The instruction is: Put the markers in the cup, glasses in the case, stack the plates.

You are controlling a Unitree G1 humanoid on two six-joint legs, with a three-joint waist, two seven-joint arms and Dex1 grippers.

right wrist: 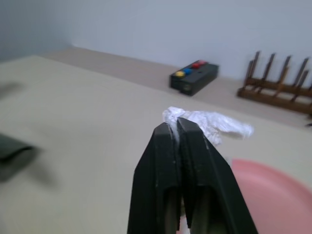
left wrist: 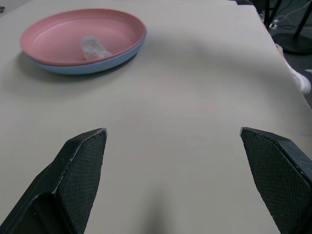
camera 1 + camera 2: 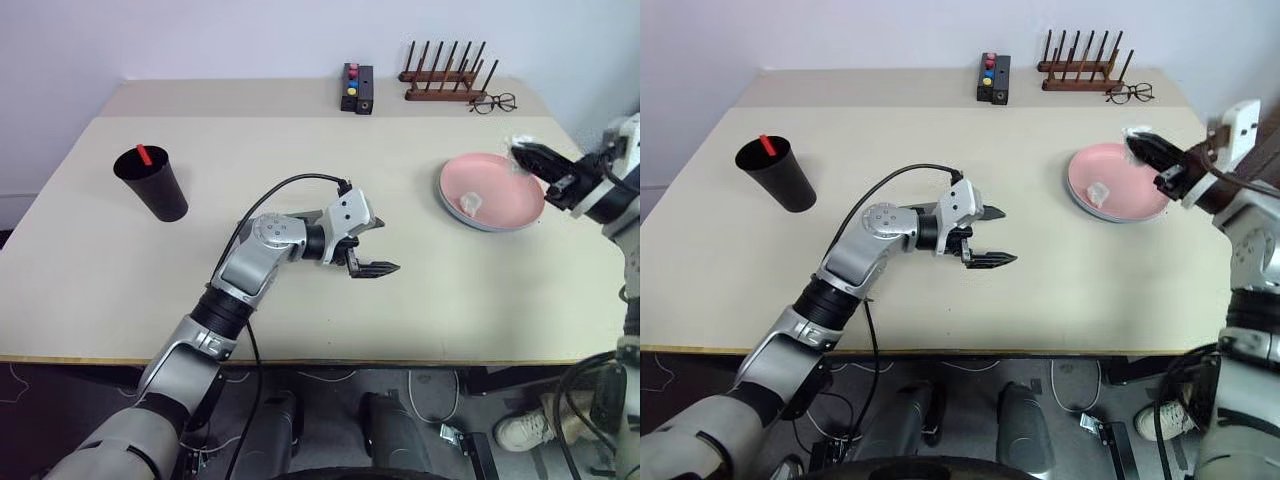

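The black cup (image 3: 152,183) stands at the table's left with a red-ended marker (image 3: 144,154) upright inside it. At the right, the salmon pink plate (image 2: 58,34) lies stacked on the light blue plate (image 2: 87,67), and a small clear crumpled scrap (image 2: 95,47) rests in it. My left gripper (image 3: 383,245) hovers open over the table's middle, pointing toward the plates with nothing between its fingers. My right gripper (image 1: 175,126) is raised above the far right rim of the plates, shut on a white crumpled wrapper (image 1: 214,122). The case is out of view.
Along the back stand a black box with coloured buttons (image 3: 357,88) and a wooden peg rack (image 3: 445,78). Thin black-framed spectacles (image 3: 492,102) lie beside the rack. A cable loops from my left wrist over the table's middle.
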